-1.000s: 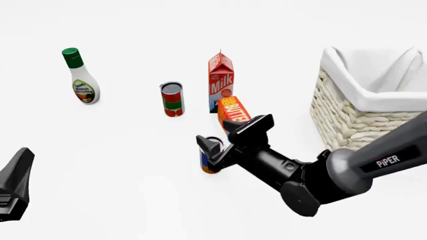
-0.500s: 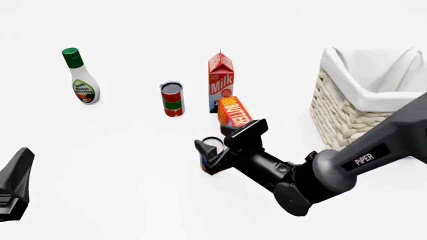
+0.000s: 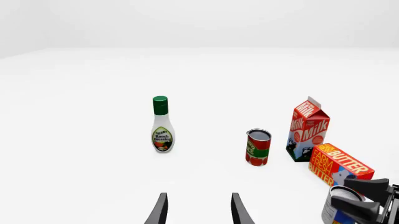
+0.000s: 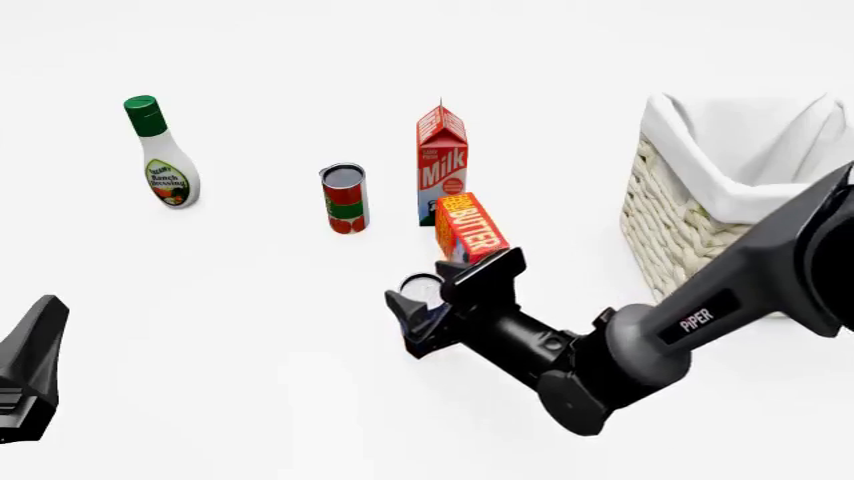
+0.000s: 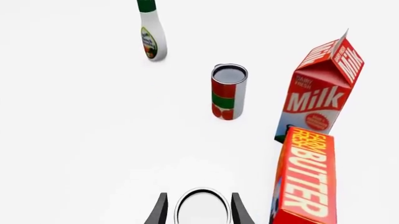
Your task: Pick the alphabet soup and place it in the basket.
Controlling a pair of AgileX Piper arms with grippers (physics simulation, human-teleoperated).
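Nearest the camera, the right gripper (image 4: 430,305) straddles the upright alphabet soup (image 5: 202,208), one finger on either side; actual contact is unclear. Beyond stand the butter box (image 4: 469,227), then the basket (image 4: 694,240) at far right.

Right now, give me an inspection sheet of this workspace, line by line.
Surface: white table, plain.
Job's things: soup can upright between the right gripper's fingers; basket at the far right, nothing visible in the part shown.
Clutter: dressing bottle, red and green can, milk carton and butter box, all standing apart from the basket.
Grippers: right gripper open around the soup can; left gripper open, holding nothing.
Cables: nothing seen.
Surroundings: plain white, nothing seen.
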